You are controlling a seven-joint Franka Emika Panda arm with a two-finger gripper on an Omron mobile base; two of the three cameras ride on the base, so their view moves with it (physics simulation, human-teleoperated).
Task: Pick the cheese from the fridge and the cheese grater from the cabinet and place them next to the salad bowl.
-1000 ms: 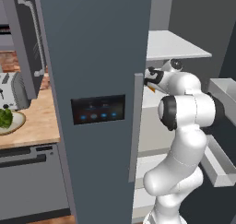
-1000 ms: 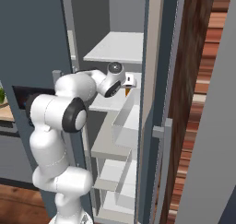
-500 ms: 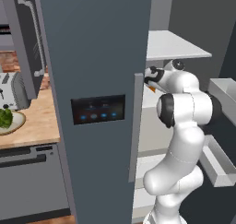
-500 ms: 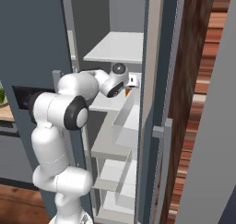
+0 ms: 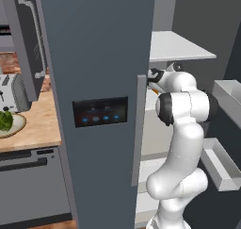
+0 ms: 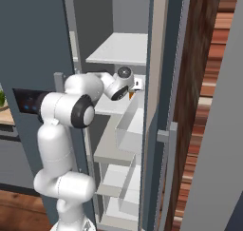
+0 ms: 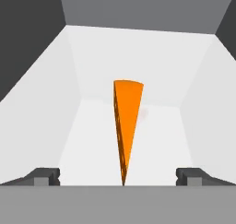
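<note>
the white arm reaches into the open fridge (image 5: pixel 99 58), its wrist bent toward a white inner shelf (image 6: pixel 121 49) region in the right base view. in the hand view the pincer (image 7: pixel 118 176) stands wide apart, its two dark fingertips (image 7: pixel 44 176) low at either side of the frame, with nothing between them touching either tip. the cheese (image 7: pixel 126 126) is an orange wedge lying flat on a white floor enclosed by white walls, its broad rounded end far from the camera and its thin point toward the pincer, reaching down midway between the two tips. whether the point lies inside the gap or just ahead of it cannot be told. in the right base view a small spot of orange shows just below the hand, at the near edge of a white door bin (image 6: pixel 130 130).

in the left base view the fridge door carries a dark control panel (image 5: pixel 100 112) with blue lights, and a grey vertical handle (image 5: pixel 138 129) runs along its edge beside the arm. to the left a wooden tabletop (image 5: pixel 35 124) holds the salad bowl (image 5: pixel 16 125), a shallow beige dish with green lettuce (image 5: pixel 4 120) in it, near the picture's left edge. a toaster (image 5: pixel 8 92) stands just behind the bowl. the bowl is well apart from the cheese, with the fridge door between them.
</note>
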